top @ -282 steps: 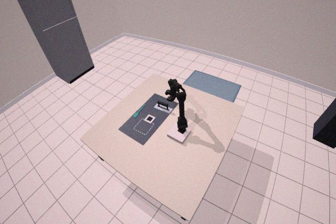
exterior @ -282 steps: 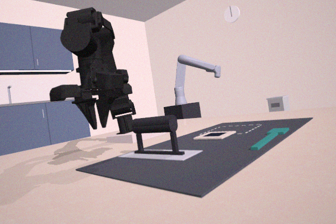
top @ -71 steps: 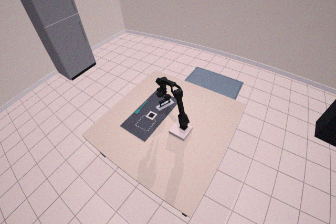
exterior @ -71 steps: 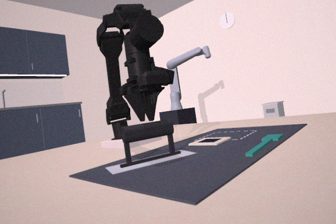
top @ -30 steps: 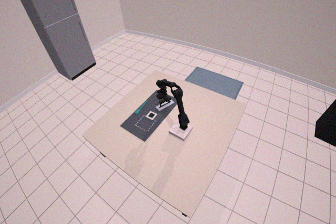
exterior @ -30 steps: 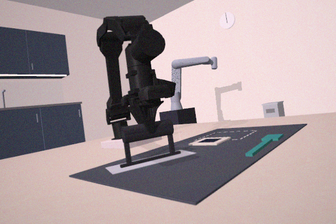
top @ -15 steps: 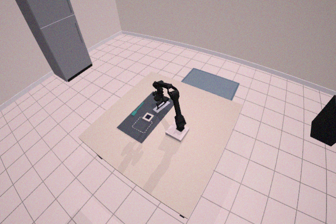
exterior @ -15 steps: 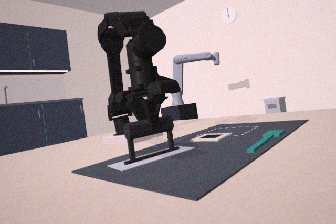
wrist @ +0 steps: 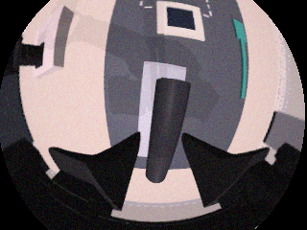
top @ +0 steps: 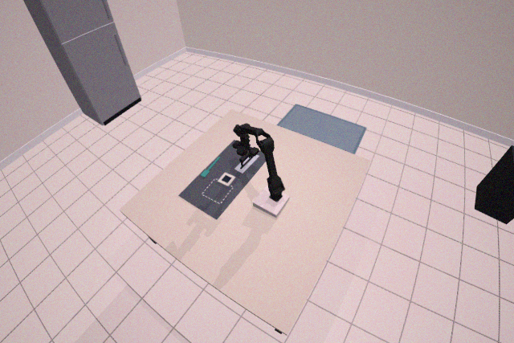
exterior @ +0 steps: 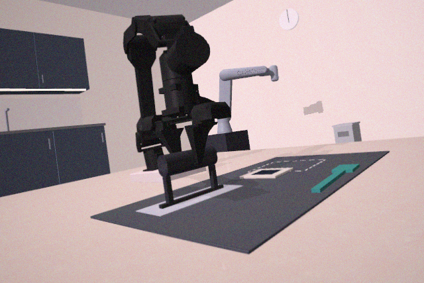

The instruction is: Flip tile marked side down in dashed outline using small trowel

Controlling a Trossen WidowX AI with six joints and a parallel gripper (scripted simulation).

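Observation:
The small trowel [top: 246, 162] [exterior: 186, 162] [wrist: 168, 125] stands on the dark mat [top: 193, 194] [exterior: 239, 225] [wrist: 127, 38], its white blade flat and its dark round handle up on two posts. My gripper [top: 242, 154] [exterior: 186, 152] [wrist: 161, 136] is straight above the trowel, with an open finger on either side of the handle. The white tile [top: 226, 178] [exterior: 267, 172] [wrist: 182, 19] lies with its dark square mark facing up, touching the near edge of the dashed outline [top: 210, 199] [exterior: 320, 163].
A green arrow [top: 208, 170] [exterior: 334, 177] [wrist: 242, 57] lies along the mat's far side. My arm's white base [top: 271, 205] stands on the table beside the mat. A fridge [top: 83, 48], a blue floor rug [top: 321, 127] and a grey arm [exterior: 239, 74] lie beyond the table.

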